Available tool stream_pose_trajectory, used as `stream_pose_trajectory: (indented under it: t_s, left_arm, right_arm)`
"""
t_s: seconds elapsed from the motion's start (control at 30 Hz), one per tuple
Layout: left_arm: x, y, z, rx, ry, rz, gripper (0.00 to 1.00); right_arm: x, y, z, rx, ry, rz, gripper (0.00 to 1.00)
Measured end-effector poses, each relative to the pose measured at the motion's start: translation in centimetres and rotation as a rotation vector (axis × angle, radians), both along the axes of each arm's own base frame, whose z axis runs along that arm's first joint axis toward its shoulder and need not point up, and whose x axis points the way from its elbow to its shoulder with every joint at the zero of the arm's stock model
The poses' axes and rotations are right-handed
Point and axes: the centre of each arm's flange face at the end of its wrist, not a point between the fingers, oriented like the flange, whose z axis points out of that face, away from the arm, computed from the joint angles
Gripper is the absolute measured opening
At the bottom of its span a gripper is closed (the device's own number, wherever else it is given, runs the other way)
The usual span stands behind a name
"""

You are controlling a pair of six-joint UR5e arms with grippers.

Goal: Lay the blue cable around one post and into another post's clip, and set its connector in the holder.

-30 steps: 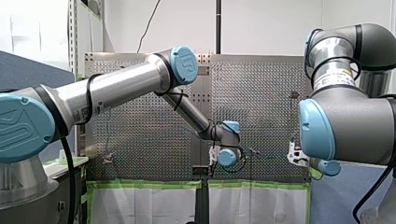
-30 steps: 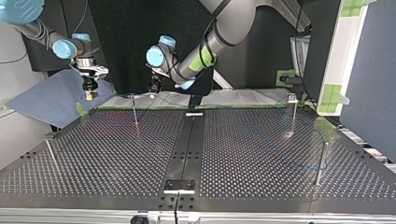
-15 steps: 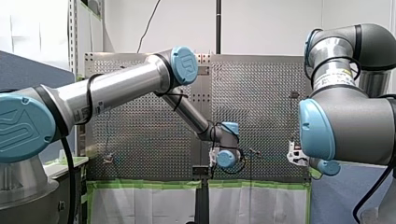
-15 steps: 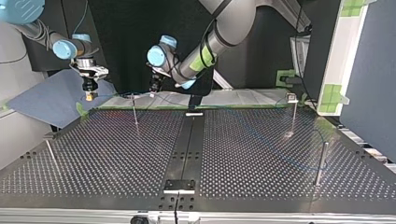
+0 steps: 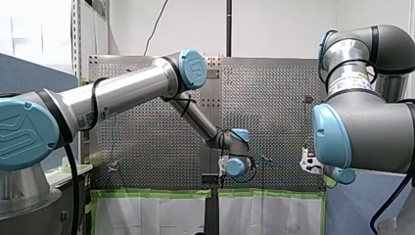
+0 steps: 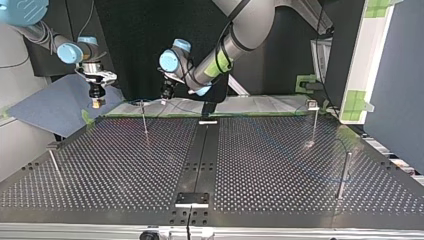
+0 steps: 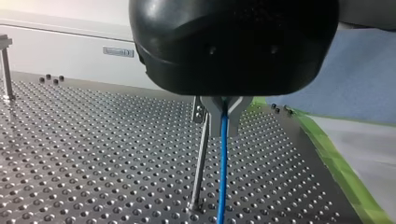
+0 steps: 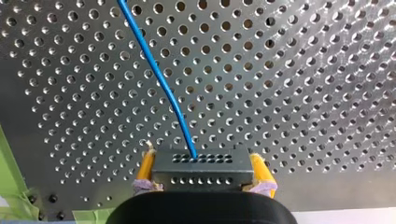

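In the left wrist view my left gripper (image 7: 223, 125) is shut on the blue cable (image 7: 222, 168), which hangs down toward the perforated table beside a thin post (image 7: 200, 163) with a clip at its top. The top view shows this gripper (image 6: 166, 95) just behind that post (image 6: 144, 119) at the far edge. My right gripper (image 8: 201, 163), with yellow pads (image 8: 260, 169), is shut on the black connector (image 8: 201, 167). The blue cable (image 8: 161, 84) runs away from the connector over the table. At the top view's left, that gripper (image 6: 95, 102) hangs beyond the table's far corner.
More posts stand at the top view's right (image 6: 313, 124), near right (image 6: 343, 176) and near left (image 6: 54, 165). A black rail (image 6: 200, 155) runs down the table's middle, with a bracket (image 6: 191, 199) at its near end. Green tape edges the far side.
My left gripper has shifted slightly toward the top view's right, with the cable still in it. My right arm has shifted very slightly the same way.
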Motion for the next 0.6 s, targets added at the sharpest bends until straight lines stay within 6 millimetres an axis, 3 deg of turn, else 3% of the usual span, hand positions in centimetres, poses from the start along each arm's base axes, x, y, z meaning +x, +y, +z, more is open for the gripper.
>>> stream_pose_trajectory:
  t_s: [0.6]
  left_arm:
    - [1.2,0.6,0.1,-0.005,0.013,-0.001,0.02]
  right_arm:
    - [0.1,-0.2,0.1,-0.004,-0.003,-0.012,0.00]
